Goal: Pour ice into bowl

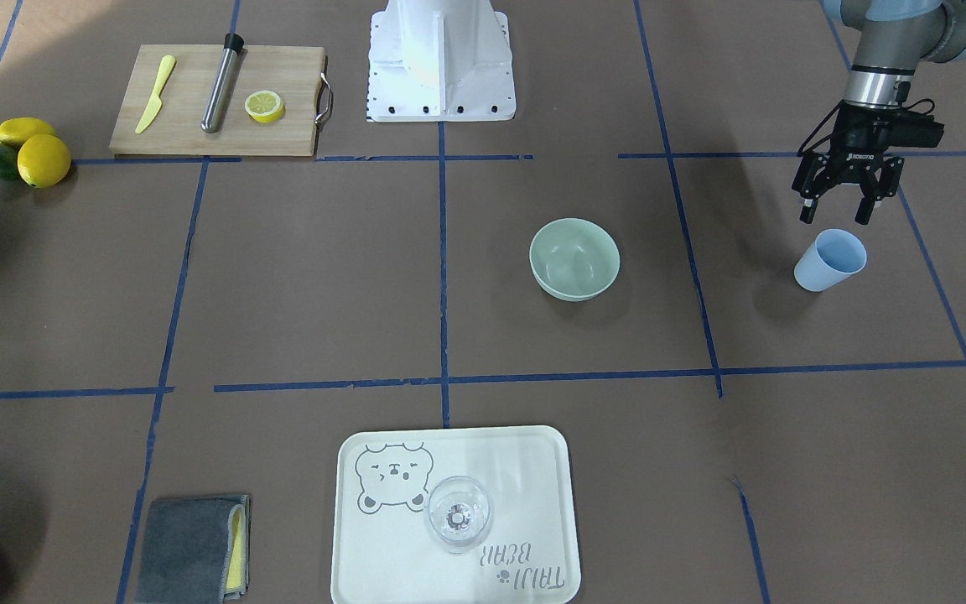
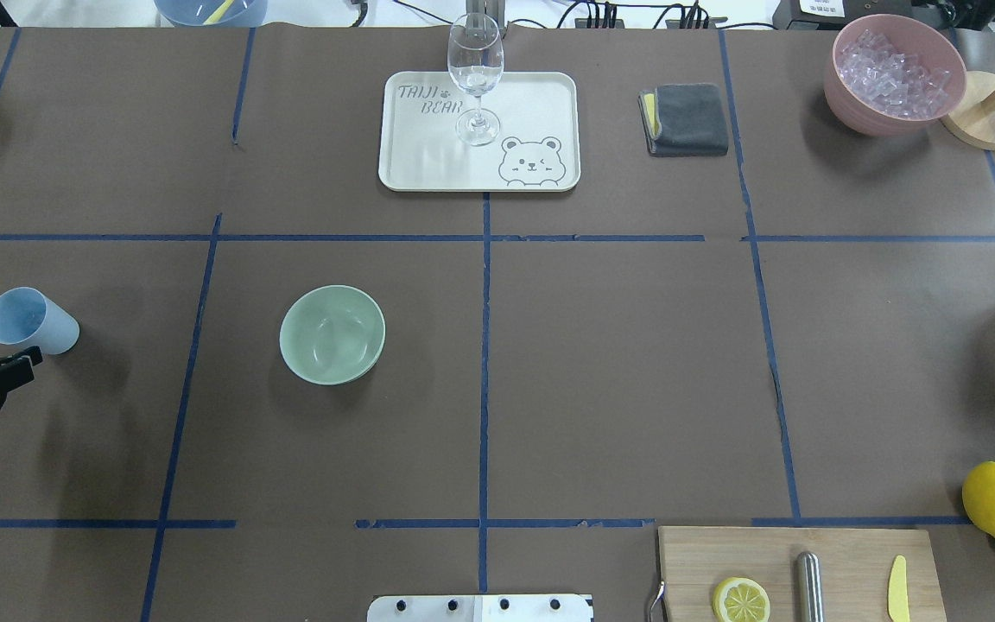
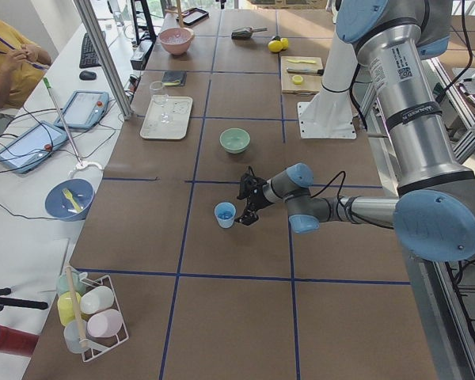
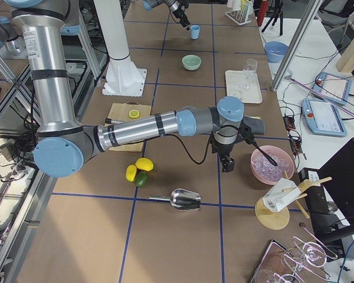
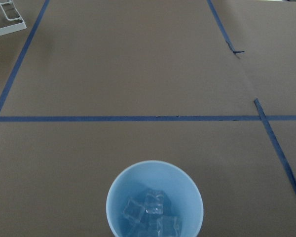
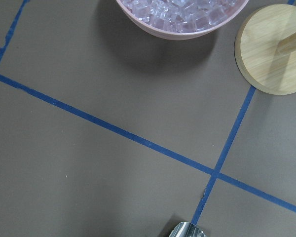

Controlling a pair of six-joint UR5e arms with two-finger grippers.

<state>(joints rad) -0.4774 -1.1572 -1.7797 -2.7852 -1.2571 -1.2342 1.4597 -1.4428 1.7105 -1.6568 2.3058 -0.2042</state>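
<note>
Near the counter's left end, the left gripper (image 1: 835, 215) is hovering just beside a light blue cup (image 1: 829, 262), its jaws standing wide apart and gripping nothing. The cup is standing upright on the brown counter (image 1: 282, 277), and the left wrist view is showing a few clear ice cubes (image 5: 150, 215) lying at its bottom. The mint-green bowl (image 1: 574, 258) is sitting upright, well apart from the cup, between it and the counter's middle.

The right gripper (image 4: 227, 165) is hanging near the counter's right end, just beside a pink tub (image 2: 860, 117) heaped with more clear cubes. Only the side view is catching this gripper, and its jaws are standing wide apart. A metal scoop (image 4: 183, 199) is lying closer to the right end.

Along the edge far from the robot, a white tray (image 1: 382, 554) is carrying a clear wine glass (image 1: 458, 513). Along the robot's edge, a wooden cutting board (image 1: 282, 134) is bearing a lemon half (image 1: 265, 106).
</note>
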